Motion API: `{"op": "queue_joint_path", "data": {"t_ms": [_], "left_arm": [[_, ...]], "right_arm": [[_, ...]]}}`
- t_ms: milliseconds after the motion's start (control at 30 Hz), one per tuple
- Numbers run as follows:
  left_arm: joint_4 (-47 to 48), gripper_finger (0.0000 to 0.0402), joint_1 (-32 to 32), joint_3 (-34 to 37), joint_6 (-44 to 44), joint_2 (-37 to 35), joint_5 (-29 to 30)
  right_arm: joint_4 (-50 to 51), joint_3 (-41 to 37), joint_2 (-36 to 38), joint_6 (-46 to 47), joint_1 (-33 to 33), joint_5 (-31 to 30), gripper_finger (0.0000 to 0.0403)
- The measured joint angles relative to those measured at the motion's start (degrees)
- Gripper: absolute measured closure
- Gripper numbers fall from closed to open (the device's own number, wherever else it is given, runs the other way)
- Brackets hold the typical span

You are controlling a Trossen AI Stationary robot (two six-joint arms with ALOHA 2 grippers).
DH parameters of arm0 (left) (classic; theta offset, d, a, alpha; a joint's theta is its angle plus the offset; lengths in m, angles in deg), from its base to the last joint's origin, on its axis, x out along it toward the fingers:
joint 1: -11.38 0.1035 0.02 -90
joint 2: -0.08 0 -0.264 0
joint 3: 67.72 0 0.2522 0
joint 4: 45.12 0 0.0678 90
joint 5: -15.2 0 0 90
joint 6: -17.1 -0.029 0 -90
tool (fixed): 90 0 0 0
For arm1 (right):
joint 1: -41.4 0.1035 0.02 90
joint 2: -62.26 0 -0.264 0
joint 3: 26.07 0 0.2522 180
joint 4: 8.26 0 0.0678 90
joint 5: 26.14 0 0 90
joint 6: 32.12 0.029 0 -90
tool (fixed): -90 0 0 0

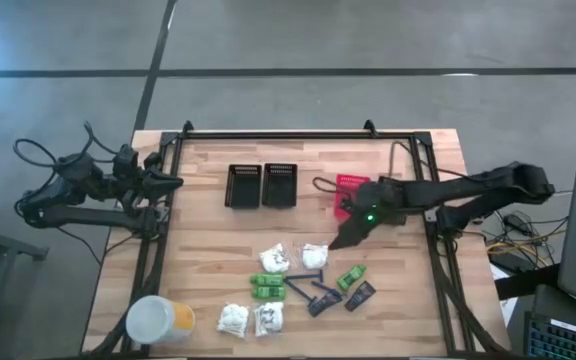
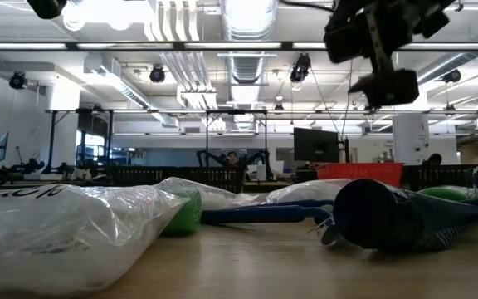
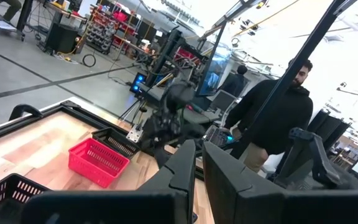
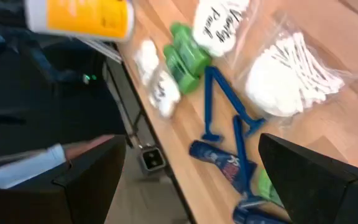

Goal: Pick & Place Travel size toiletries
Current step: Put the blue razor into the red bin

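Observation:
The toiletries lie loose on the wooden table's near middle: white crinkly packets [image 1: 313,255] [image 4: 291,74], green packs [image 1: 266,287] [image 4: 188,59], blue razors [image 1: 303,285] [image 4: 222,99] and dark sachets [image 1: 360,295] [image 4: 219,158]. My right gripper [image 1: 351,236] [image 4: 197,186] is open and empty. It hangs above the table, just to the right of the far white packets, and it shows high up in the low view [image 2: 380,83]. My left gripper [image 1: 173,183] [image 3: 199,177] waits shut at the table's left edge, touching nothing.
Two black slotted baskets [image 1: 261,186] stand at the far middle. A red basket [image 1: 348,188] [image 3: 98,162] stands to their right, partly under my right arm. A white-and-yellow tub [image 1: 158,322] lies at the near left corner. A person [image 3: 272,118] stands beyond the table.

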Motion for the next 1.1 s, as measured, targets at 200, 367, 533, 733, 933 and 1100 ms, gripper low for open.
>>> {"op": "queue_joint_path", "data": {"t_ms": [200, 367, 533, 733, 933, 1100], "left_arm": [[0.0, 0.0367, 0.0, 0.0, 0.0, 0.0, 0.0], [0.02, 0.0367, 0.02, -0.01, 0.0, 0.0, 0.0], [0.0, 0.0367, 0.02, 0.0, 0.0, 0.0, 0.0], [0.02, 0.0367, 0.02, 0.0, 0.0, 0.0, 0.0], [0.0, 0.0367, 0.02, 0.0, 0.0, 0.0, 0.0], [0.0, 0.0367, 0.0, 0.0, 0.0, 0.0, 0.0]], "right_arm": [[1.67, 0.71, -8.53, -0.97, 5.03, 3.12, 0.0039], [1.67, 5.26, -16.47, 1.14, 9.94, 6.34, 0.0039], [10.7, 16.27, -23.04, -1.79, 13.84, -2.48, 0.0039], [33.25, 29.72, -30.98, -7.35, 17.92, -18.18, 0.0039], [34.84, 35.75, -38.23, -8.64, 18.24, -19.78, 0.0039], [37.84, 39.08, -43.7, -8.46, 19.0, -19.16, 0.0039]]}}
